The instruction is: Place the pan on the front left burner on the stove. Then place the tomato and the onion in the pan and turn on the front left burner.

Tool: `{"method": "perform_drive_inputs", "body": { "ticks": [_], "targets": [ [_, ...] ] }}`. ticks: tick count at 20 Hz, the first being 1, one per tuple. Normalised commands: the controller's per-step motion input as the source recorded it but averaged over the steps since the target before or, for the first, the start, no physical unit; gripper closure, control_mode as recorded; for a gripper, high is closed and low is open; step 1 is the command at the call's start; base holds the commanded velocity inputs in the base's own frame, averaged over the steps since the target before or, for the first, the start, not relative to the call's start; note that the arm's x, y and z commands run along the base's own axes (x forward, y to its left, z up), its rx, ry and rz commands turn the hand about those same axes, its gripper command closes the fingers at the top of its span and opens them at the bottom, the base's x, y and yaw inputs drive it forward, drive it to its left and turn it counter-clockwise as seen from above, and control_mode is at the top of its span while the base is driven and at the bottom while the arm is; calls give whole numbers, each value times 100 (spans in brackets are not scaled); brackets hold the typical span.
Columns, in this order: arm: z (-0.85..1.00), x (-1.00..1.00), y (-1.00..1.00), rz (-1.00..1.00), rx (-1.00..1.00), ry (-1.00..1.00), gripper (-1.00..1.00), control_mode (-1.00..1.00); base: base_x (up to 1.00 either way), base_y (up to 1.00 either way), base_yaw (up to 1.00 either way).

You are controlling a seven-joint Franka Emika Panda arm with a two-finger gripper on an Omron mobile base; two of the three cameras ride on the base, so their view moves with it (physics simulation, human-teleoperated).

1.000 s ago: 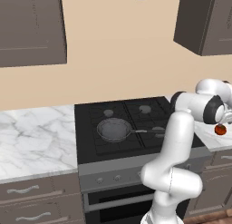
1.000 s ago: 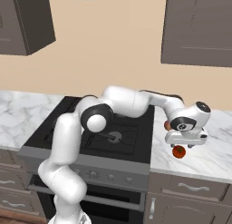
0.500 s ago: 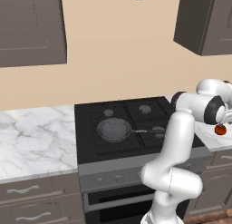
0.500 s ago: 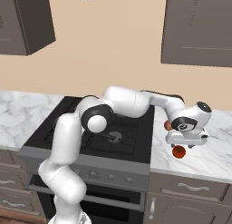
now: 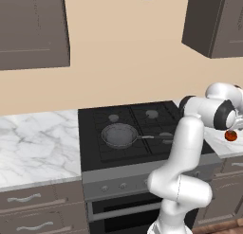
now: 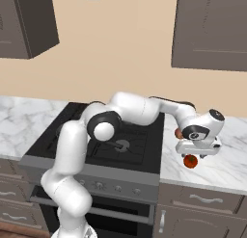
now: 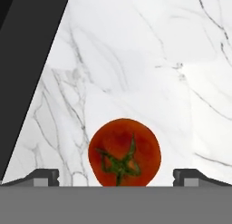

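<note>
Tomato (image 7: 124, 152) lies on the marble counter (image 7: 136, 73) right under the wide-open claw (image 6: 198, 149), between its fingertips; pan (image 5: 119, 135) already sits on its burner. Picking the tomato is the step; next, lower and close

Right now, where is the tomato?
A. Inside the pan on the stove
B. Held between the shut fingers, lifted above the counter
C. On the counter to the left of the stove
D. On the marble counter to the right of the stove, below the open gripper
D: the tomato lies on the white marble counter right of the stove, under the open gripper, while the pan sits empty.
</note>
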Motion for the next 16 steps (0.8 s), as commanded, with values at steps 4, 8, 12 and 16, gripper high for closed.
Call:
{"method": "perform_drive_inputs", "body": {
  "ticks": [4, 8, 12, 16],
  "targets": [
    [-19, 4, 6, 0, 0, 0, -100, -100, 0, 0, 0],
    [-19, 2, 0, 0, 0, 0, -100, -100, 0, 0, 0],
    [-19, 2, 0, 0, 0, 0, -100, -100, 0, 0, 0],
    [-15, 5, 0, 0, 0, 0, -100, -100, 0, 0, 0]
  ]
}}
